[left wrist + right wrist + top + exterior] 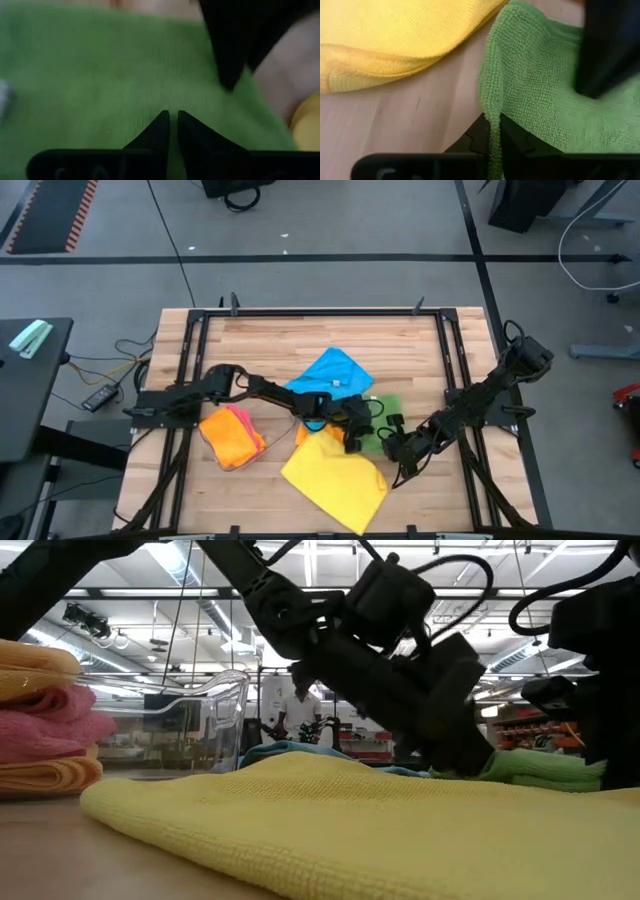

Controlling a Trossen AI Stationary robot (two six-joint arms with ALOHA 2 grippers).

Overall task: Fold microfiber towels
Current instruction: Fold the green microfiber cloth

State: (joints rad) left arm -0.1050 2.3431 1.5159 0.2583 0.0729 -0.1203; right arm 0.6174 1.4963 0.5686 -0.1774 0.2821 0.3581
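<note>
green towel (pixel 540 95) is pinched at its edge by right gripper (pixel 492 131), left gripper (pixel 172 125) clamped on it too, beside yellow towel (pixel 335 473)

The table (pixel 260 335) is bare along its far edge. The middle is crowded: the blue towel (pixel 330 370), green towel (pixel 385 405) and yellow towel (pixel 335 475) lie close together, both arms meeting over the green one. At left, a folded orange and pink stack (pixel 232 436) sits out of the way.
</note>
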